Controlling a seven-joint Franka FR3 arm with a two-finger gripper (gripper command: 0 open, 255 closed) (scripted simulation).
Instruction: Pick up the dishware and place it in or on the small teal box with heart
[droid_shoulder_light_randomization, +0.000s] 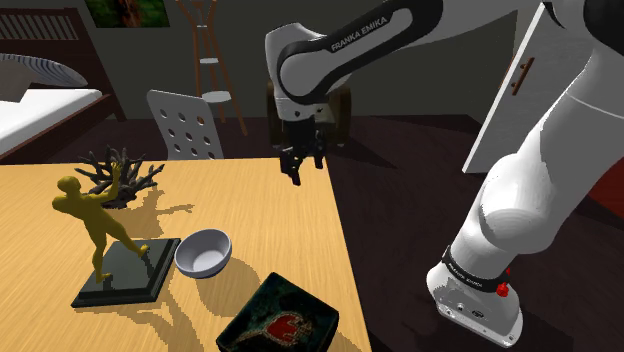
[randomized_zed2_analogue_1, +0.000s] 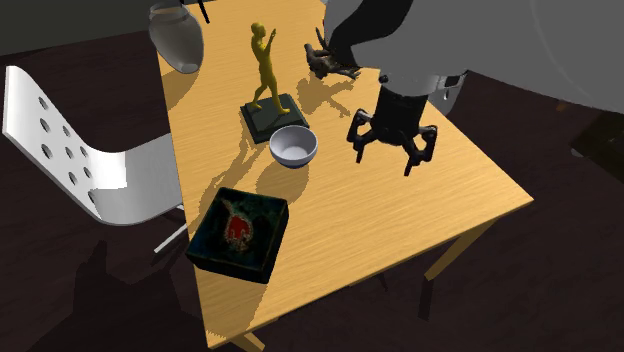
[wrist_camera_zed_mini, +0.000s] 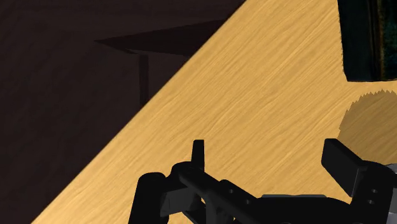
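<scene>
Approach phase: nothing is grasped. The gripper (randomized_zed2_analogue_1: 392, 150) hangs above bare desk (randomized_zed2_analogue_1: 400, 225), fingers spread wide and empty. The white bowl (randomized_zed2_analogue_1: 293, 146) sits on the desk beside the yellow figurine (randomized_zed2_analogue_1: 266, 65), apart from the gripper. The next move probably calls for travel over the bowl, descent, and straddling its rim. The wrist view shows one corner of the dark teal box (wrist_camera_zed_mini: 369, 38); the second exterior view reveals its red heart.

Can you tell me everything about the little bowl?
The bowl is small, round, smooth and plain whitish-grey. It stands upright and empty on the wooden table, close beside the dark base of the yellow figure, with the dark heart box nearby. Nothing holds it.
</scene>
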